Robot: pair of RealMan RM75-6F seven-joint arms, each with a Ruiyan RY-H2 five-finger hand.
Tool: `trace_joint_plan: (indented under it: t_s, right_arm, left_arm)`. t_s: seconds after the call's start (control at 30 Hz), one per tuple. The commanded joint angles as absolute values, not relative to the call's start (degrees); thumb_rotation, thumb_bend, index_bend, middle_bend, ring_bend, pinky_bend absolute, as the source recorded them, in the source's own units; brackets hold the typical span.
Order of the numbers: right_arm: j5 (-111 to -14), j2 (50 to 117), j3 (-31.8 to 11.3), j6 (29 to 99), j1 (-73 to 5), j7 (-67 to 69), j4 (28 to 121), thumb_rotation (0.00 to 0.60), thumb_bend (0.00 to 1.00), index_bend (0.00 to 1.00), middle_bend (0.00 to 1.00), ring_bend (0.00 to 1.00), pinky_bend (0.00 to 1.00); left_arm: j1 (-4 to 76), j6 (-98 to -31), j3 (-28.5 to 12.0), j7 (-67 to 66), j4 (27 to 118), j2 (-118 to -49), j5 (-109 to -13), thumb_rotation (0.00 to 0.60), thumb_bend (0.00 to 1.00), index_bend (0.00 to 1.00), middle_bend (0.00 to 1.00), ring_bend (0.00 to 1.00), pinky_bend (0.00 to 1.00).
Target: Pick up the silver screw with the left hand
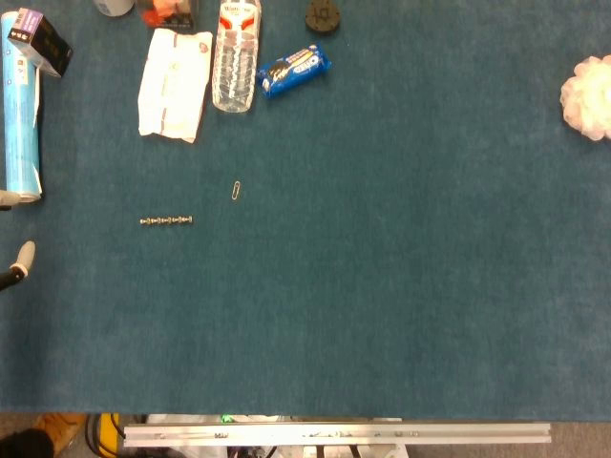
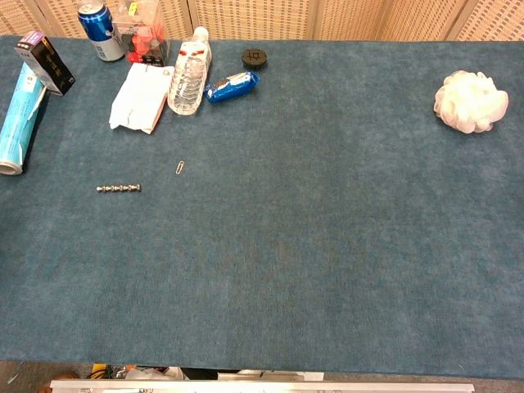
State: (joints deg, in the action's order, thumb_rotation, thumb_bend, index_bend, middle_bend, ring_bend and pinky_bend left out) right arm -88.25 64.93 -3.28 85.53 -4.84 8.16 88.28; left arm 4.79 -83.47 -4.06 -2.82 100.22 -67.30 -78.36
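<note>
A: Head view first. Where's the screw?

B: Screw (image 1: 166, 220) lies flat on the blue table (image 1: 382, 305), left of centre, lengthwise left to right. Paperclip (image 1: 236, 191) near it, up and to the right, not touching.

A: And the left hand?

B: Only a sliver at the left edge, two pale fingertips of the left hand (image 1: 19, 261), well apart from the screw. Cannot tell whether it is spread or curled. It holds nothing I can see. No right hand here.

A: Back row?

B: White packet (image 1: 175, 83), bottle (image 1: 236, 57) just beside it, blue snack pack (image 1: 293, 70) touching the bottle's right side. Blue roll (image 1: 21, 129) far left, white pouf (image 1: 590, 97) far right.

A: Chest view?

B: Same layout. Screw (image 2: 119, 188) alone on the cloth, paperclip (image 2: 179, 168) up-right of it. Can (image 2: 96, 20) at the back left, black knob (image 2: 255, 57) behind the snack pack (image 2: 232, 85). No hand shows here.
</note>
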Motion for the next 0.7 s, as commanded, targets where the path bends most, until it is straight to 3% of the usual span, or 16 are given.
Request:
trace_joint_plan:
  t_s: [0.03,0.43,0.57,0.7]
  right_arm:
    - [-87.9,64.3,-2.9,84.3,-5.1,7.7,88.9,0.600,0.34,0.49,0.45,0.41,0.46]
    - [-90.1,64.7,-5.3,88.9,-5.6,8.6,88.0,0.600,0.34,0.49,0.45,0.41,0.46]
    - [-90.2,64.2,-5.9,89.1,-6.1,8.1,88.5,0.600,0.33,0.49,0.44,0.41,0.46]
    - [-90.1,63.6,-6.4,88.7,-6.7,7.4,89.2,0.600,0.33,0.49,0.44,0.41,0.46]
  left_arm:
    - [4.8,-83.6,-4.1,-2.6,99.9,-67.5,-78.5,0.600,0.28,0.32,0.38,0.33,0.36]
    - [7.3,-79.3,-3.5,-2.4,99.1,-65.8,-80.5,0.600,0.28,0.34,0.38,0.36,0.36]
    - [10.0,-75.8,-3.8,-3.8,97.7,-66.2,-80.9,0.600,0.27,0.39,0.51,0.47,0.40]
    - [13.0,-71.5,-4.3,-4.4,95.8,-68.1,-80.4,0.600,0.24,0.43,0.62,0.57,0.54]
